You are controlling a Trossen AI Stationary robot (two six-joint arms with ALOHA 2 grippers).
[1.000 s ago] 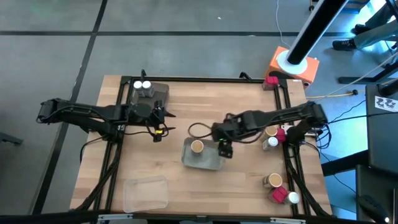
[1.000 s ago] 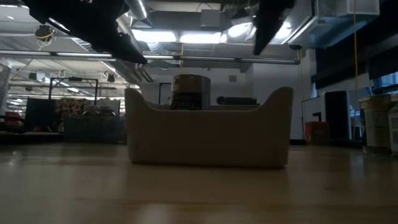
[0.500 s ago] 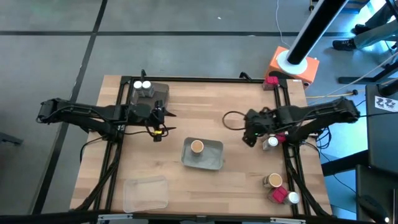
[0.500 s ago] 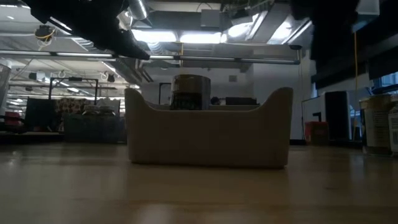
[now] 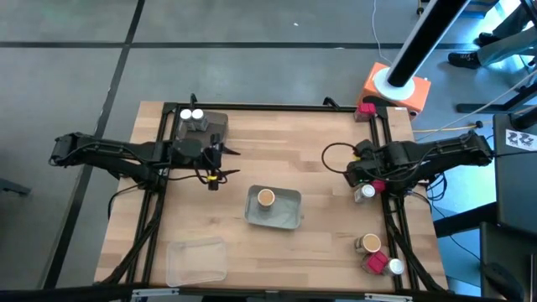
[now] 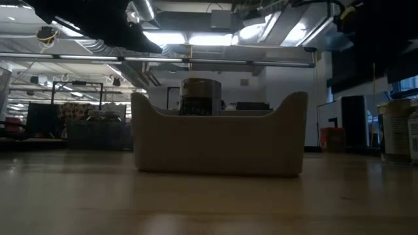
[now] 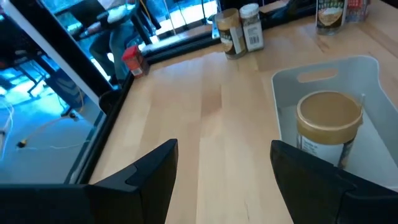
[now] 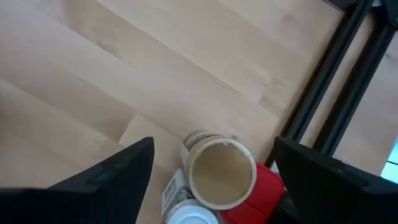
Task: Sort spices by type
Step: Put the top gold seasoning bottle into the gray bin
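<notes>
At the table's far left corner, 2 white-capped dark jars (image 5: 191, 115) stand upright side by side in a grey rectangular tray (image 5: 215, 122). Just right of that tray the left gripper (image 5: 220, 164) hovers over bare wood, fingers spread and holding nothing. Near the front left edge lies a clear rectangular plastic tray (image 5: 196, 261).

Mid-table, a pale grey rectangular bin (image 5: 286, 210) holds 1 round tan-lidded jar (image 5: 266, 198), upright, lid toward the ceiling; the left wrist view shows a paper label on its side, print too small to read.

At the right edge, the right gripper (image 5: 359, 173) hangs with fingers apart, empty, directly above a cluster: a second tan-lidded round jar (image 8: 221, 172) standing upright, a white-capped jar (image 8: 192, 216) touching it, and a small red boxy container (image 8: 264, 185) touching its other side. Label text there is unreadable.

Further front on the right stand another tan-lidded jar (image 5: 369, 244), a red box (image 5: 377, 263) and a white cap (image 5: 395, 268), close together.
</notes>
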